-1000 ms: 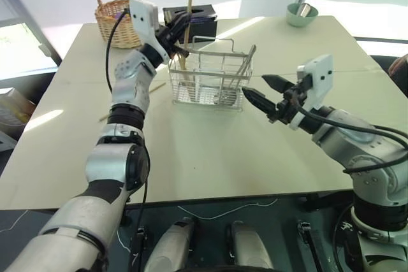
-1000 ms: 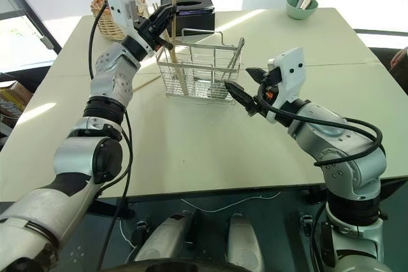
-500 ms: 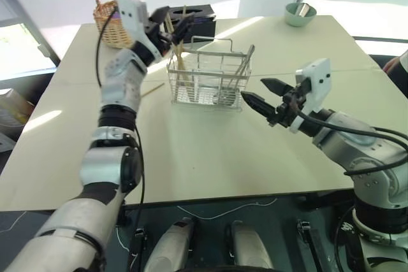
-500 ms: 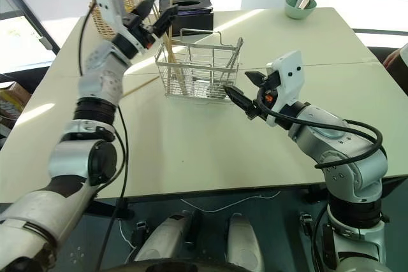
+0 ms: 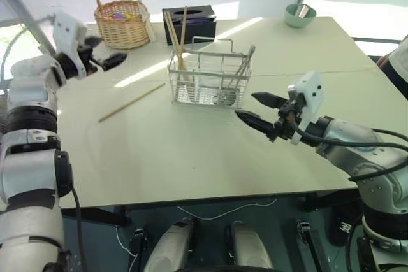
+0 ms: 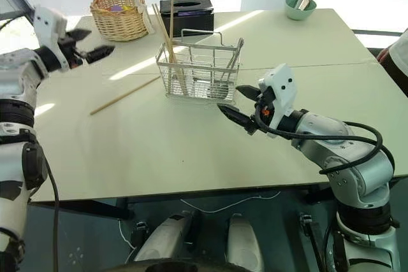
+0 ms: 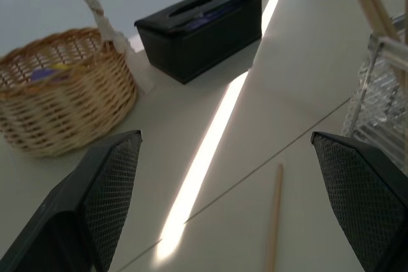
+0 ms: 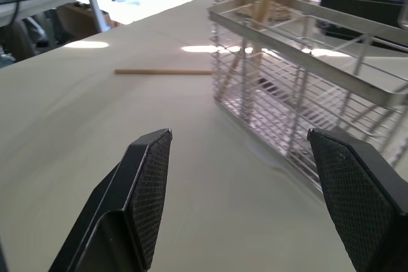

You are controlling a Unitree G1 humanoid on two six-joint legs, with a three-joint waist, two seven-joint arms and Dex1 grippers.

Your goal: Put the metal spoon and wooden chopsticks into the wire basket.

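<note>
Head view, wire basket: the wire basket [image 5: 209, 79] stood on the table [image 5: 191, 157], a bit toward 12 o'clock from the middle.
Head view, chopsticks in the basket: some wooden chopsticks [image 5: 176, 41] stood tilted in the basket's 9 o'clock end, with their tops poking out above the rim.
Head view, loose chopstick: one more chopstick [image 5: 131, 102] lay flat on the table at 9 o'clock from the basket, not touching it.
Head view, metal spoon: the metal spoon [image 5: 245, 62] leaned in the basket's 3 o'clock end.
Head view, left gripper: the left gripper [image 5: 104, 52] was up in the air at 9 o'clock, well apart from the basket, with its fingers spread and nothing in them.
Head view, right gripper: the right gripper [image 5: 254, 109] was near the basket at about 4 o'clock, fingers spread, holding nothing.
Head view, other things: a wicker basket [image 5: 121, 23] and a black tissue box [image 5: 191, 20] sat at 11 and 12 o'clock, and a green bowl [image 5: 301, 13] sat at 1 o'clock.
Left wrist view: the two black fingers [image 7: 105, 186] were far apart, with the wicker basket [image 7: 57, 93], the tissue box [image 7: 201, 30] and the loose chopstick [image 7: 274, 214] seen beyond them.
Right wrist view: the fingers [image 8: 150, 179] were wide apart and empty, the wire basket [image 8: 306, 93] was near, and the loose chopstick [image 8: 162, 72] lay on the table beside it.
</note>
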